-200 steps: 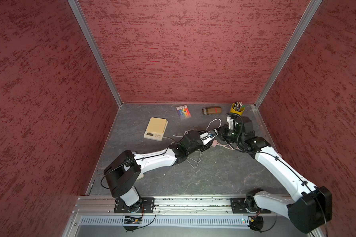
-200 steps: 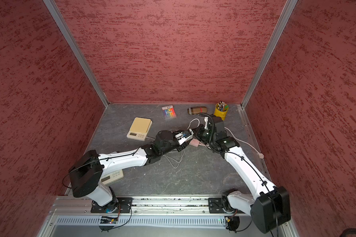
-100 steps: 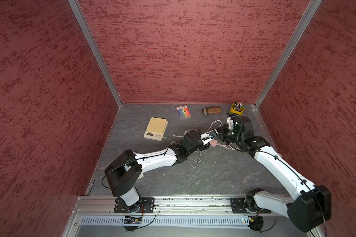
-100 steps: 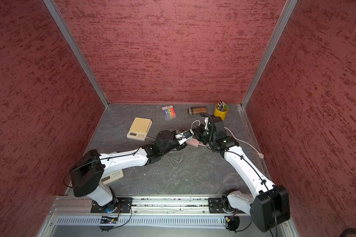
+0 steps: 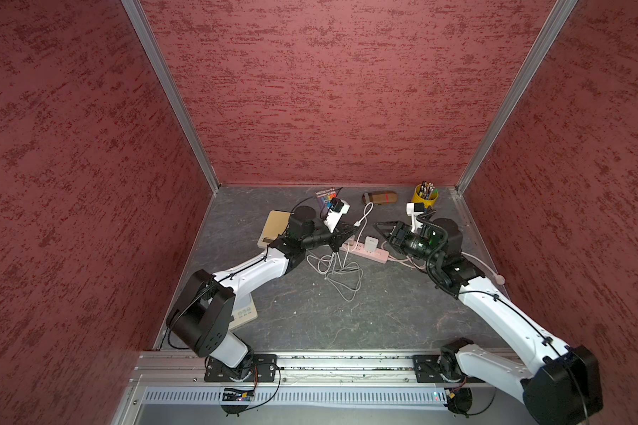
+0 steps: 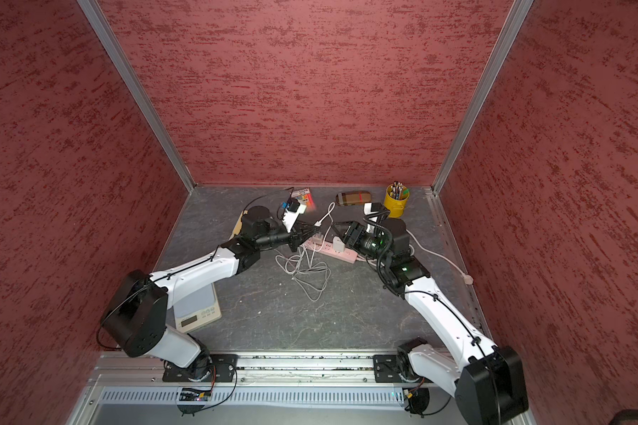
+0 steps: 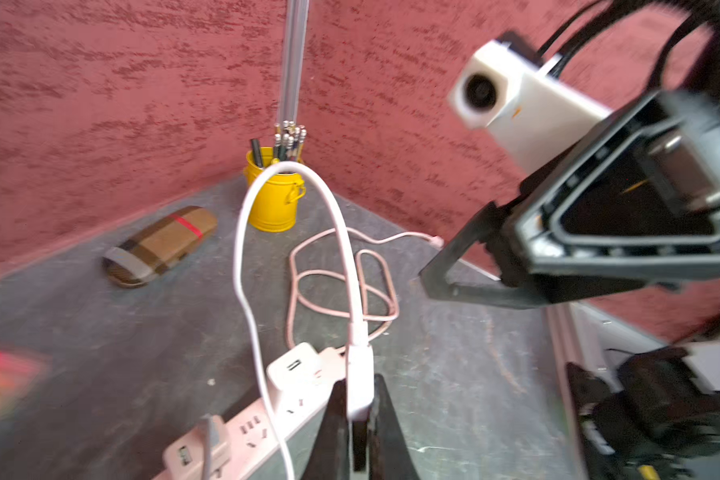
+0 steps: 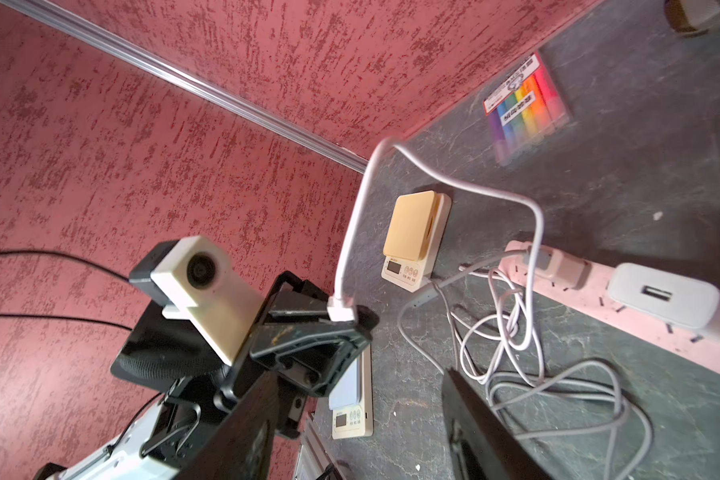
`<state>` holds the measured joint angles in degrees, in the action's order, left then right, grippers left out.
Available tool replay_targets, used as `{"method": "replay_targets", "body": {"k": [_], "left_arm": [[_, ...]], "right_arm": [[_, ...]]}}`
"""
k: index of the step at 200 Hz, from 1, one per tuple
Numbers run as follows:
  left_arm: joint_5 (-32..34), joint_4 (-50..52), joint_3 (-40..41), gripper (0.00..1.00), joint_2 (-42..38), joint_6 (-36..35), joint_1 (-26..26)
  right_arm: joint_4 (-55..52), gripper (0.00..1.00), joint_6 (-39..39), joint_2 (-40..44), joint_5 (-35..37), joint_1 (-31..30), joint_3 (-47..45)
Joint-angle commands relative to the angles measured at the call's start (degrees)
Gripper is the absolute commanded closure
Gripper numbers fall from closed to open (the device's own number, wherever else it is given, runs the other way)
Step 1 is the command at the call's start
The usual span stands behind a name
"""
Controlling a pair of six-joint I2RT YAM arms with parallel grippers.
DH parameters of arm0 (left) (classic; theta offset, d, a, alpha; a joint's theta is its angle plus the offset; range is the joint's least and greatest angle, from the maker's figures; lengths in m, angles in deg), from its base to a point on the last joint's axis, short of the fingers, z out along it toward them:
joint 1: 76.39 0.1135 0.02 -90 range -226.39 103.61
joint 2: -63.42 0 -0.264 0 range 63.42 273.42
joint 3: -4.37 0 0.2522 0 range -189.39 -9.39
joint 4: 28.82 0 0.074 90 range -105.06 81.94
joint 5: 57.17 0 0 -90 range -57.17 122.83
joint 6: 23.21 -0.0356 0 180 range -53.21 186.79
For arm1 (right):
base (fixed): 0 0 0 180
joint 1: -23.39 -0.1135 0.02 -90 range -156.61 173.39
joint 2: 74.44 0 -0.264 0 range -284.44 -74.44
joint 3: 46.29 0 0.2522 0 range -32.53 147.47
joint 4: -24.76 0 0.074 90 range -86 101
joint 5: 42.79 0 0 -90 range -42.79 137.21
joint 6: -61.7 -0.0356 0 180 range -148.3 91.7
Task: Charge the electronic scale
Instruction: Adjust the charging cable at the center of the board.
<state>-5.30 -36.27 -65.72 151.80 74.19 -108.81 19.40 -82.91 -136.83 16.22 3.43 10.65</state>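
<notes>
My left gripper [image 7: 358, 384] is shut on the white plug [image 7: 359, 374] of a white cable [image 5: 364, 215] and holds it above the pink power strip [image 5: 378, 254]. The cable arches up from the plug and drops to a loose coil [image 5: 337, 270] on the floor. My right gripper [image 5: 382, 231] stands open just right of the plug, with nothing in it. A white USB charger [image 8: 661, 301] sits in the strip. A beige-topped electronic scale [image 8: 412, 239] lies at the back left. A white-topped scale [image 6: 198, 312] lies under my left arm.
A yellow pencil cup [image 5: 426, 195], a plaid case [image 5: 380, 198] and a pack of coloured markers [image 5: 325, 194] line the back wall. The strip's pink cord [image 6: 439, 257] runs toward the right wall. A grey adapter [image 8: 558, 266] with a grey cable is plugged into the strip.
The left gripper closed on the white plug. The right gripper let go, opened and rose slightly. The left arm swung slightly toward the back.
</notes>
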Motion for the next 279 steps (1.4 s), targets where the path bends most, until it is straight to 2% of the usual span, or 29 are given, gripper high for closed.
{"method": "replay_targets", "body": {"k": [1,29,76,104,132,144,178,226,231,258,268,279], "left_arm": [[-15.4,-8.91,1.27,1.0,-0.07,14.52,1.41],[-19.57,-15.09,1.58,1.0,1.69,21.32,2.38],[-21.84,-15.09,0.77,1.0,3.31,22.39,2.33],[-22.09,-13.16,0.53,1.0,3.29,21.24,2.36],[-20.53,-6.74,-0.19,1.0,2.31,15.99,1.95],[-19.11,-1.1,-0.8,1.0,1.64,12.94,1.71],[-13.32,9.47,-2.06,1.0,-0.51,4.65,1.06],[-7.6,17.23,-3.14,1.0,-1.96,-3.05,-0.16],[-6.78,17.65,-3.15,0.94,-2.0,-3.66,-0.41],[-3.32,19.11,-3.18,0.52,-2.78,-6.13,-1.18],[-2.18,19.91,-3.02,0.43,-3.46,-6.61,-1.17],[-1.11,19.88,-2.14,0.39,-4.58,-7.02,-1.16]], "right_arm": [[12.87,0.37,-0.63,-1.25,-4.27,-0.54,-0.91],[16.17,0.4,-0.67,-3.28,-6.51,-1.39,-0.49],[19.19,0.47,1.29,-4.74,-7.96,-2.95,-0.35],[18.12,0.57,2.89,-5.8,-7.55,-3.56,0.61],[13.74,0.65,6.33,-6.99,-6.75,-4.73,3.18],[10.73,0.69,8.47,-7.38,-5.96,-5.37,4.57],[3.32,0.94,12.99,-7.97,-2.54,-6.51,7.05],[-0.67,1.0,15.27,-9.16,-0.7,-7.5,9.08],[-0.66,1.0,15.64,-9.15,-0.58,-7.7,9.03],[-0.06,1.0,19.94,-7.42,1.15,-7.98,7.59],[-1.29,1.0,23.81,-6.49,3.54,-7.99,7.54],[-3.06,1.0,28.95,-5.61,7.09,-7.92,7.94]]}}
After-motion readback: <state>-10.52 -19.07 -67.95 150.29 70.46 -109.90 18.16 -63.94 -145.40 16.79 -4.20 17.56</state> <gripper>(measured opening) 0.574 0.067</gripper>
